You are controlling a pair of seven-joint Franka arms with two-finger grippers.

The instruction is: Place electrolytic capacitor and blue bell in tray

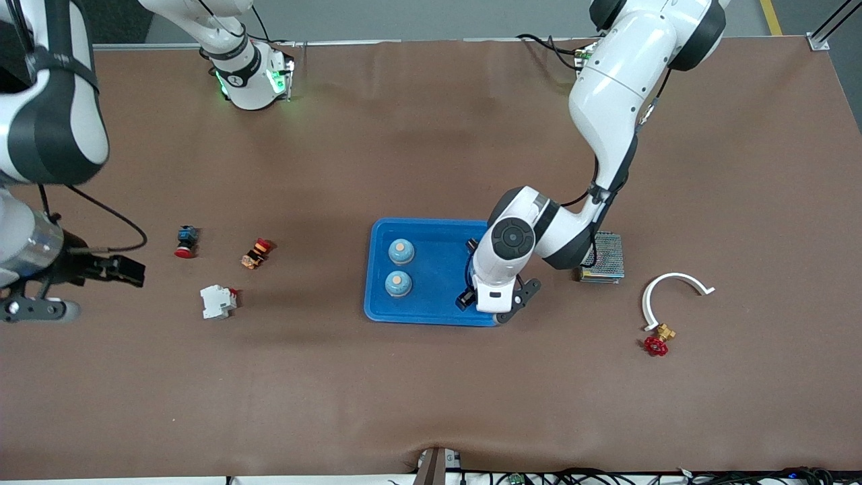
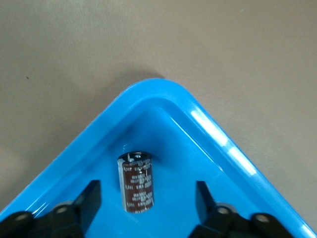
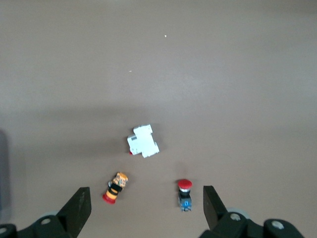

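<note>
Surface (image 1: 417,404): you see brown cloth under everything.
Tray (image 1: 438,259): bright blue, mid-surface, beside the metal mesh box (image 1: 601,259), which sits toward the left arm's end.
Left pincer (image 1: 497,304): you have it low over the tray corner nearest the front camera, fingers (image 2: 89,198) spread wide, gripping nothing.
Right pincer (image 1: 94,269): it is moving above the bare surface at the right arm's end, fingers (image 3: 79,208) wide apart, empty.
Blue bells (image 1: 401,251): two domes in the tray, one nearer the camera than the other.
Electrolytic capacitor (image 2: 135,182): dark cylinder on the tray floor between the left fingers, touching neither.
</note>
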